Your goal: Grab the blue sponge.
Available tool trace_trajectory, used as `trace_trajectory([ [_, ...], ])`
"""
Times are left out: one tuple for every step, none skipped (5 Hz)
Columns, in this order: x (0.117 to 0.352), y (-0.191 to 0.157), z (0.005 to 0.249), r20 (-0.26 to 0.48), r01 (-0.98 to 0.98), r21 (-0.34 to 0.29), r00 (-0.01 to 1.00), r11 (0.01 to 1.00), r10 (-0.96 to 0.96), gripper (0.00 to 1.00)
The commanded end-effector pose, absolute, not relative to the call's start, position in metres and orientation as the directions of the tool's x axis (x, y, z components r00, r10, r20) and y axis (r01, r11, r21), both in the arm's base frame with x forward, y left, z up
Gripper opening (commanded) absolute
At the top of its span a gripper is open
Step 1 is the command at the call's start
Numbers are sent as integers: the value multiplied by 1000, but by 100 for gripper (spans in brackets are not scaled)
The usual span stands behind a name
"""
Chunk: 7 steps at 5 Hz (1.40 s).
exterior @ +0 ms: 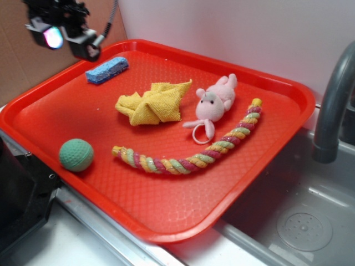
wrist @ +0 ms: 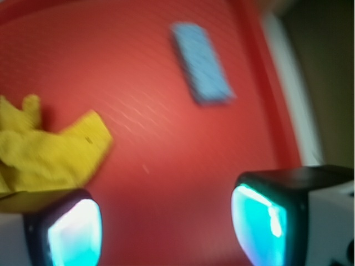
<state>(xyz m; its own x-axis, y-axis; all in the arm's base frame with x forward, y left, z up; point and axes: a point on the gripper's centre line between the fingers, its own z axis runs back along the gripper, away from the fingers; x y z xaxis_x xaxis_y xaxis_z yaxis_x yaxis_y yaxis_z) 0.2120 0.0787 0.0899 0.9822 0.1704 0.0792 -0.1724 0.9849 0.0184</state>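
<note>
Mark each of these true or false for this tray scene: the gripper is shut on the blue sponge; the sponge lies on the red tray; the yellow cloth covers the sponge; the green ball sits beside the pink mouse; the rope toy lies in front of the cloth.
1. The gripper is shut on the blue sponge. False: its fingers stand apart with nothing between them, and the sponge lies apart from it.
2. The sponge lies on the red tray. True.
3. The yellow cloth covers the sponge. False: the cloth lies apart from it, and the sponge is fully exposed.
4. The green ball sits beside the pink mouse. False: the ball is near the tray's left front edge, away from the mouse.
5. The rope toy lies in front of the cloth. True.
</note>
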Motion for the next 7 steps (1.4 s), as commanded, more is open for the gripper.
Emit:
trace_trajectory([
  [232,117,64,132,-22,-42,991,999,28,100],
  [217,117,64,97,-52,-26,994,998,54,100],
  [217,117,64,97,-52,-26,994,998,54,100],
  [217,117,64,97,-52,-26,994,998,54,100],
  [233,115,55,31,-18,14,999,1000,18,100],
  [243,118,51,114,48,68,992,997,-55,100],
  [262,127,39,121,74,55,989,996,-80,100],
])
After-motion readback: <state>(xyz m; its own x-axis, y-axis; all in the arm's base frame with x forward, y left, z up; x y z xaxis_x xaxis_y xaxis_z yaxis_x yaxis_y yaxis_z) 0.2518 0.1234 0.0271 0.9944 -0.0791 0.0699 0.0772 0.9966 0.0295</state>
